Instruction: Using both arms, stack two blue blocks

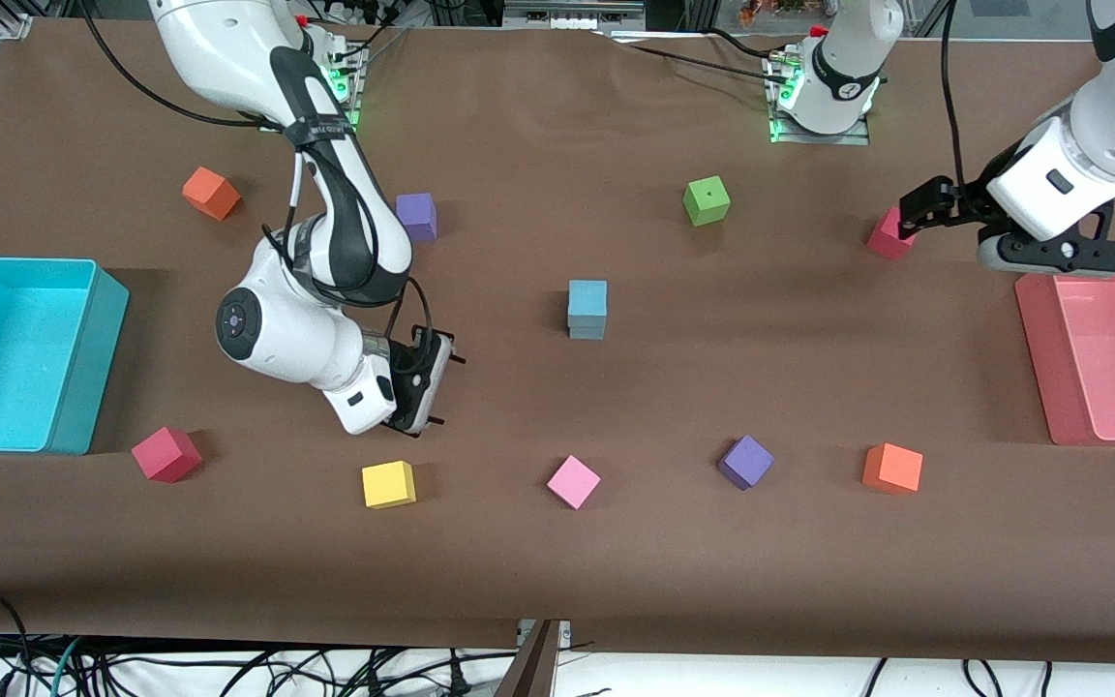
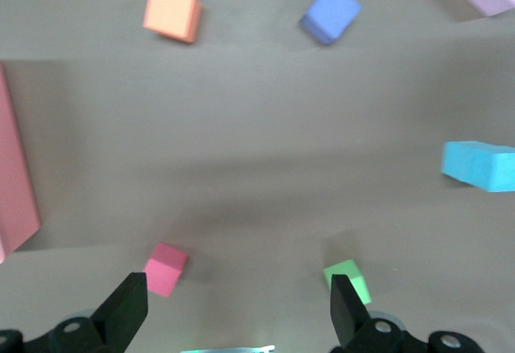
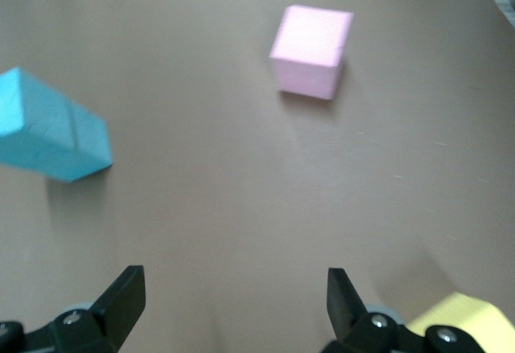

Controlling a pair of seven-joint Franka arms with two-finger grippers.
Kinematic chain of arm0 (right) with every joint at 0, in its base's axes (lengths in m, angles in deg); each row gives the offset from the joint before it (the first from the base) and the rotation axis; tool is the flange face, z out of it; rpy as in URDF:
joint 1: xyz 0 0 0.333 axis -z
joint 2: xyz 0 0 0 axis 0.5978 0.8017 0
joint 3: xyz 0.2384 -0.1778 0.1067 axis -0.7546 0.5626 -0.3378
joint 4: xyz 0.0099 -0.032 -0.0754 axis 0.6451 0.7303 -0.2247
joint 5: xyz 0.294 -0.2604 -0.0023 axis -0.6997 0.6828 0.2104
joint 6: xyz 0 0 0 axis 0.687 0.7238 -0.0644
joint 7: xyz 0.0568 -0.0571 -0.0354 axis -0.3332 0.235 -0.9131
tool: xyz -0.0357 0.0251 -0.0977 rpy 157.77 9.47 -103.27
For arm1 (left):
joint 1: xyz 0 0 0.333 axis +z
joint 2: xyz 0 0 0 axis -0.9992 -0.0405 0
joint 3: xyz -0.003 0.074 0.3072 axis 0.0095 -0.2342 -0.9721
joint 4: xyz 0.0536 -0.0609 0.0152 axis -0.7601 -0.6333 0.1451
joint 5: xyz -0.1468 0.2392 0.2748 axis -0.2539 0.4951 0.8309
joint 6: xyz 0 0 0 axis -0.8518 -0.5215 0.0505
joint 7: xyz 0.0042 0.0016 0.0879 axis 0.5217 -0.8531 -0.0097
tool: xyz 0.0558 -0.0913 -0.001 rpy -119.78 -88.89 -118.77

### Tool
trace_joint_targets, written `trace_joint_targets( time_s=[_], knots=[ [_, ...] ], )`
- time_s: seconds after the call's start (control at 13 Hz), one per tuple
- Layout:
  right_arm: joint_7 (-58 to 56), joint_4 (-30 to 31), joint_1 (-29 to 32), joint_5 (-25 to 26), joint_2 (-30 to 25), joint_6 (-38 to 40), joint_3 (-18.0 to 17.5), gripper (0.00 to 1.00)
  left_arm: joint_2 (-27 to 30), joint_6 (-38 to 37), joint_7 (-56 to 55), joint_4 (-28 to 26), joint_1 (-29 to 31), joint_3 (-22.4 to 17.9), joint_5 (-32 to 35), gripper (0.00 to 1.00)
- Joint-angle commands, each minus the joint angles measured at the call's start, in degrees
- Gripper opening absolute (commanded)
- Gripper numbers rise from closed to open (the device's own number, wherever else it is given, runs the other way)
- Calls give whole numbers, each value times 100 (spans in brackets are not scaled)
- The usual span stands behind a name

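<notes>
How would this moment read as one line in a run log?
blue blocks: stacked mid-table | left end effector: open, over red cube | right end effector: open, above yellow cube

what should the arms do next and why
Probably just pull both arms back to rest. The two blue blocks already sit stacked mid-table, one squarely on the other, and nothing touches them. The right claw is open and empty over bare table near the yellow block; the left claw is open and empty by the red block.

Brown-covered table (image 1: 557, 581); what look like cables (image 1: 228, 668) below its edge.
</notes>
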State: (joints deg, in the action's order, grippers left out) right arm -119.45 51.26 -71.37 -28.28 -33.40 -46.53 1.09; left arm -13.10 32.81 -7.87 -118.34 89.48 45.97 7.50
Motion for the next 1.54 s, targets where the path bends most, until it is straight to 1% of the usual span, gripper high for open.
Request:
trace_joint_targets(
  time_s=[0.0,0.08,0.15,0.23,0.31,0.38,0.46,0.54,0.62,0.77,0.85,1.0,1.08,1.23,1.38,1.46],
  knots=[
    [965,-350,4,385,-12,133,187,100,436,546,111,-654,-294,-287,188,100],
    [1020,-429,4,517,-12,133,292,100,594,696,102,-847,-329,-296,249,100],
    [994,-482,-14,579,-3,133,415,100,674,724,94,-928,-477,-305,354,100],
    [959,-491,12,658,-12,133,521,100,675,681,76,-876,-661,-401,495,100],
    [959,-491,169,789,-21,124,513,100,675,654,76,-850,-750,-541,487,100],
    [950,-491,371,860,-29,132,504,100,649,584,76,-815,-777,-586,426,100],
    [950,-465,538,852,-73,124,496,100,649,549,76,-788,-847,-682,417,100],
    [985,-395,775,834,-213,124,487,100,622,470,67,-683,-1048,-831,426,100],
    [1003,-395,994,869,-284,132,478,100,587,409,67,-665,-1067,-867,417,100],
    [1029,-316,1565,887,-477,98,399,100,534,408,76,-621,-954,-859,417,100],
    [1038,-298,1785,887,-591,63,399,100,491,382,76,-516,-840,-824,417,100],
    [1143,-141,2015,939,-968,123,399,100,333,233,85,-279,-481,-518,400,100],
    [1378,-1,2095,1079,-1135,176,399,100,323,232,85,-269,-400,-438,399,100],
    [2534,298,2113,1439,-1504,360,381,100,315,223,93,-269,-181,-297,330,100],
    [3835,440,2235,1956,-1873,728,154,100,315,223,93,-269,-145,-288,320,100],
    [4346,527,2358,2377,-2032,948,5,100,288,223,93,-269,-136,-279,320,100]
  ],
)
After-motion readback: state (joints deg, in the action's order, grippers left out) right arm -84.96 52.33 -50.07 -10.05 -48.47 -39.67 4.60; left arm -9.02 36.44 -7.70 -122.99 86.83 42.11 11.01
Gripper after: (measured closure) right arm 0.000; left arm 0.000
